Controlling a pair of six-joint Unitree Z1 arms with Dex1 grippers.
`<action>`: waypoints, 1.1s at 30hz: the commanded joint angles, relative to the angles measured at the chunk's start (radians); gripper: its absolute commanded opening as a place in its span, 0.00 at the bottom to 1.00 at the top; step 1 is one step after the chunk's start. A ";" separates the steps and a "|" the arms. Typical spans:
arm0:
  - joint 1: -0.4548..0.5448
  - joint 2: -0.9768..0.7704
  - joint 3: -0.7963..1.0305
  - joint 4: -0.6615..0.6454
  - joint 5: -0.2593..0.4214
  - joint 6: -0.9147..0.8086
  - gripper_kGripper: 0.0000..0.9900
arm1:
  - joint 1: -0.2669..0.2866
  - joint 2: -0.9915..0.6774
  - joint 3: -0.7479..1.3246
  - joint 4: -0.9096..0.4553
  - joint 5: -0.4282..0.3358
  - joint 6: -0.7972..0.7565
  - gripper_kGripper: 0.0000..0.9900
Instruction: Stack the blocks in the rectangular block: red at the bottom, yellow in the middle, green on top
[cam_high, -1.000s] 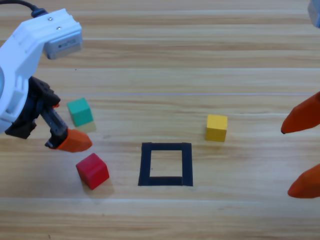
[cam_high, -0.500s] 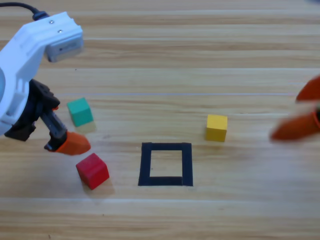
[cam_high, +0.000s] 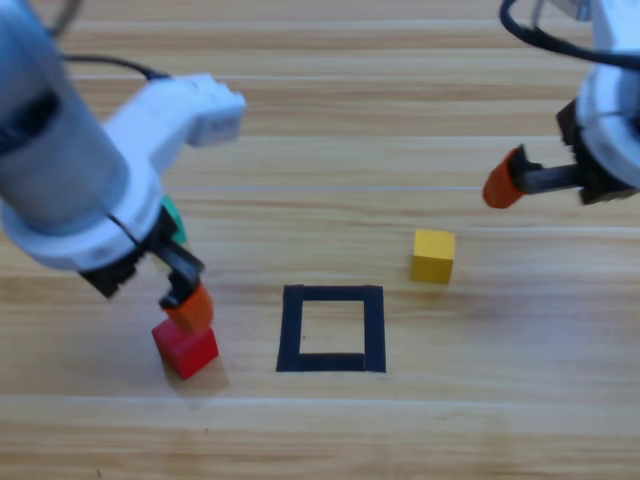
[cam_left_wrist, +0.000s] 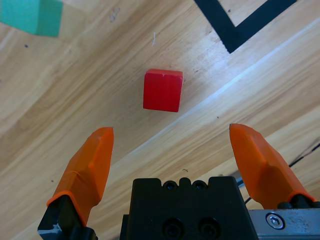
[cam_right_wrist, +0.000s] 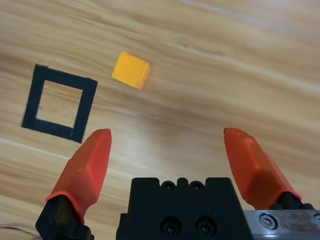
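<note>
Left wrist view shows the left gripper with its two orange jaws spread wide and nothing between them, hanging above the red cube, which lies on the bare wood ahead of the gap and touches neither jaw. One corner of the green cube shows at that view's upper left, and one corner of the black tape outline at its upper right.

From the high view, one orange fingertip of the left gripper sits just over the red cube's upper edge, and the arm's grey body covers most of the green cube, of which only a sliver shows beside it.

The right gripper also has its two jaws wide apart and empty. In its wrist view the yellow cube lies well ahead of the jaws, with the tape outline beside it. In the high view this gripper is up and to the right of the yellow cube, apart from it.

Counted: three cubes, one red, one yellow, one green, all on the table and none stacked. One tape outline, with bare wood inside; red lies to its left, yellow just beyond its upper right corner.
</note>
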 joint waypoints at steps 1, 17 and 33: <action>-0.020 0.080 -0.008 -0.004 -0.012 -0.048 1.00 | -0.012 0.200 -0.128 0.148 0.002 0.118 1.00; 0.008 0.158 0.033 -0.119 -0.041 -0.049 1.00 | -0.058 0.387 -0.309 0.156 0.154 0.183 1.00; 0.100 0.190 0.131 -0.242 -0.059 -0.009 1.00 | -0.095 0.545 -0.361 0.151 0.128 0.249 0.95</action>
